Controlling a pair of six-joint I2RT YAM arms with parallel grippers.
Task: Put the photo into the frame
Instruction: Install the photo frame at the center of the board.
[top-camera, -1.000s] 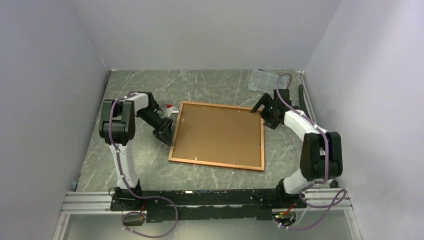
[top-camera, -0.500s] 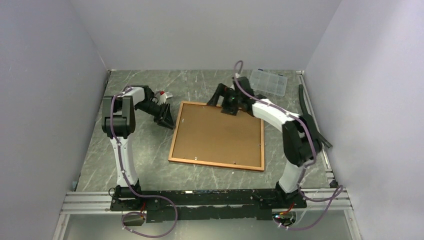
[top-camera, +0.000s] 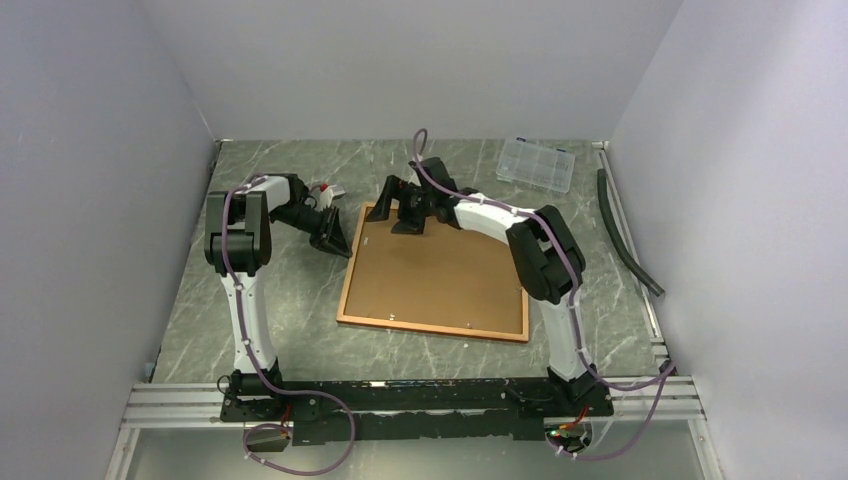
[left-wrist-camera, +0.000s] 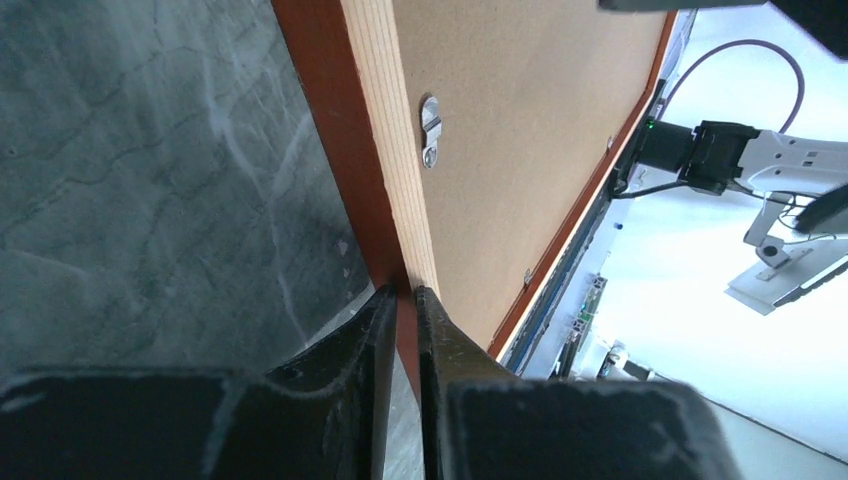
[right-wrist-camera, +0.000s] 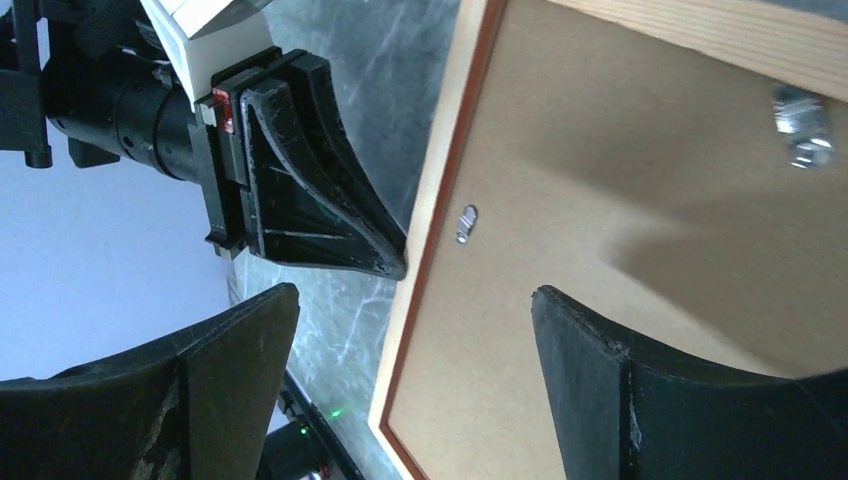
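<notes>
The frame (top-camera: 345, 300) lies back-up on the table, and the brown backing board (top-camera: 440, 270) fills it. The photo is hidden. My left gripper (top-camera: 346, 248) is shut on the frame's left border. In the left wrist view its fingertips (left-wrist-camera: 385, 305) pinch the reddish edge (left-wrist-camera: 325, 140), near a metal turn clip (left-wrist-camera: 430, 130). My right gripper (top-camera: 398, 212) is open and empty, hovering over the frame's far-left corner. In the right wrist view its gripper (right-wrist-camera: 410, 340) straddles the frame's edge (right-wrist-camera: 432, 240) and the backing board (right-wrist-camera: 600, 170), with the left gripper (right-wrist-camera: 320, 200) beside them.
A clear plastic compartment box (top-camera: 537, 164) sits at the back right. A dark hose (top-camera: 625, 235) lies along the right wall. A small white and red part is mounted on the left gripper. Grey walls enclose the marbled table (top-camera: 290, 310).
My right arm has swung left along the frame's far edge, from the far-right corner to the far-left corner. My left gripper has shifted slightly farther back along the left border.
</notes>
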